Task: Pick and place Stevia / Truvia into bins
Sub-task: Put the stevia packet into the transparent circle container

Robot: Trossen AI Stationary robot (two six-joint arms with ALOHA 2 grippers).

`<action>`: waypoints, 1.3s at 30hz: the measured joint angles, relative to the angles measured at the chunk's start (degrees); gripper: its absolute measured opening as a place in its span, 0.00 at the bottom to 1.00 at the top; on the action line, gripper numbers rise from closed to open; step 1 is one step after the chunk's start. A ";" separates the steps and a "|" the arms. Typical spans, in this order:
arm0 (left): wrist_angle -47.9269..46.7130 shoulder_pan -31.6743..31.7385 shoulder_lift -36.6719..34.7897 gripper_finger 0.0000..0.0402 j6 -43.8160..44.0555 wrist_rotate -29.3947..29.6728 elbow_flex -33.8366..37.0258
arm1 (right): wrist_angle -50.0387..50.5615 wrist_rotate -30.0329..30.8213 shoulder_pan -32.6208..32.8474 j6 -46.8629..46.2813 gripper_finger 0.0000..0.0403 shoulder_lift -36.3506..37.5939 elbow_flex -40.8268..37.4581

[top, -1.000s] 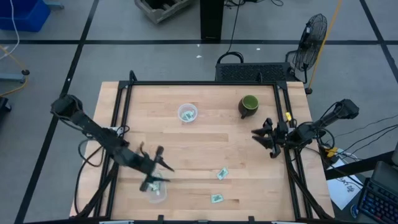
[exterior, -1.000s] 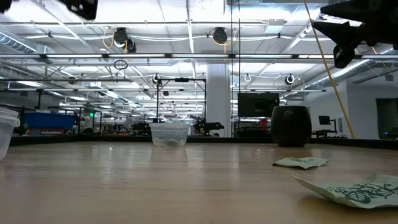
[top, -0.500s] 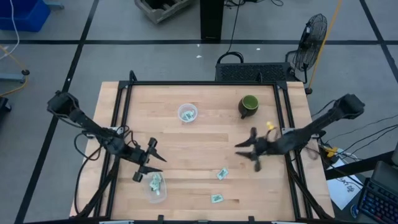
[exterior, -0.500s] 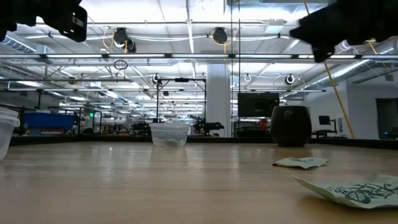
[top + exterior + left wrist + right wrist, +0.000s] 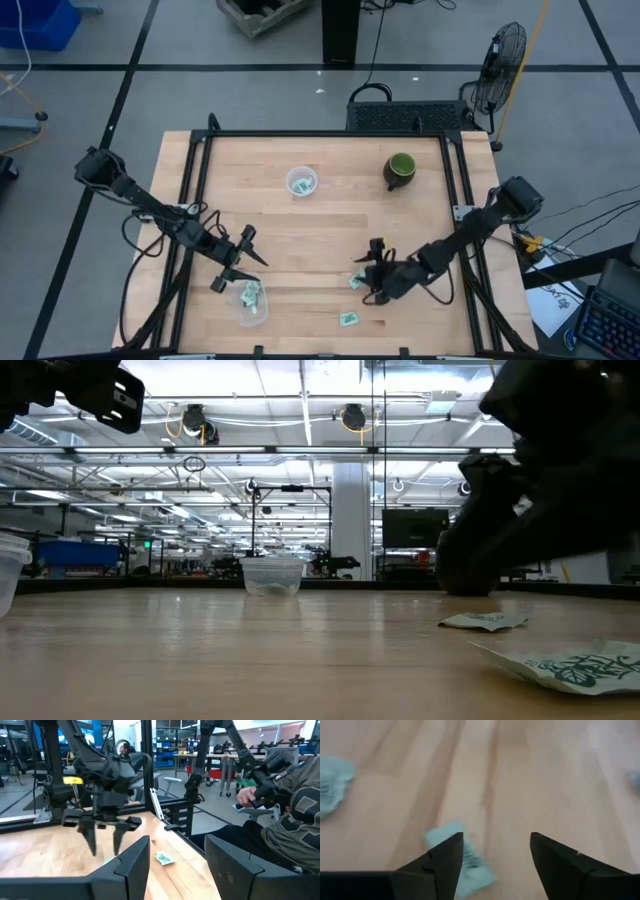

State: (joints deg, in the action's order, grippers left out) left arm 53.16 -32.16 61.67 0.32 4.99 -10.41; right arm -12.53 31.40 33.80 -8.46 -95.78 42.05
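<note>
The right hand (image 5: 372, 281), fingers spread over a small green-and-white paper sachet (image 5: 356, 280), could skid it across the counter (image 5: 330, 225).

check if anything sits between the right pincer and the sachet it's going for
Nothing visible does. The right pincer hangs open right beside the sachet, and in the right wrist view mostly bare table lies around it. A second sachet lies apart, nearer the front edge.

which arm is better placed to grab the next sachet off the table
Right. The right gripper hangs with open jaws at a loose sachet; the left gripper is beside the tub, farther away.
</note>
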 joint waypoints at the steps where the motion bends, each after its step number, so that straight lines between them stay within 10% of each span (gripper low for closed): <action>1: -0.15 0.02 0.00 0.49 -0.04 0.01 0.00 | 0.12 -0.05 0.60 0.14 0.56 -0.75 0.17; 39: 0.32 0.00 0.02 0.49 -0.03 3.14 -0.02 | -1.34 -9.29 -1.50 -7.05 0.19 -5.39 0.30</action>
State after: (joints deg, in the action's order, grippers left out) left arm 53.47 -32.16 61.69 0.30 8.14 -10.44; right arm -13.86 22.11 32.30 -15.51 -101.16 42.35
